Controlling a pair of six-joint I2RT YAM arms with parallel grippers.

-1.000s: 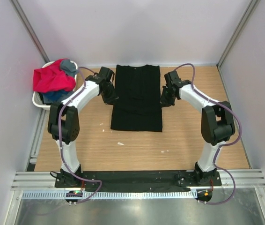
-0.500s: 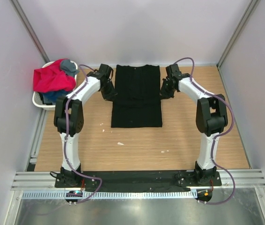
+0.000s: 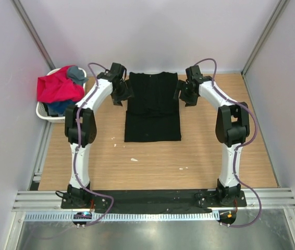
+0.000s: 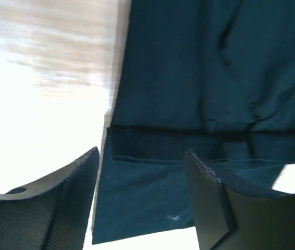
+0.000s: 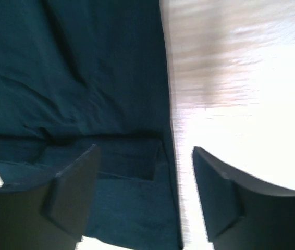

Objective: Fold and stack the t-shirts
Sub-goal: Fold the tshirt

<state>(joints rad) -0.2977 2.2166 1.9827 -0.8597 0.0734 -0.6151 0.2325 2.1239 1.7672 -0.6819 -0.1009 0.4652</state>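
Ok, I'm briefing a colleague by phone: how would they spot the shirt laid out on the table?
On the wooden table, middle of the far half, the black t-shirt lies flat as a long rectangle. The other clothes, red, grey and blue, are heaped in the white basket at left.

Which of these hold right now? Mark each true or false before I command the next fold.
1. The black t-shirt lies flat on the table. True.
2. The left gripper is clamped on the shirt's edge. False: its jaws stand apart above the cloth, holding nothing.
3. The right gripper is open. True.
4. A red-pink t-shirt tops the pile in the laundry basket. True.
5. The basket stands at the right side. False: it is at the far left.
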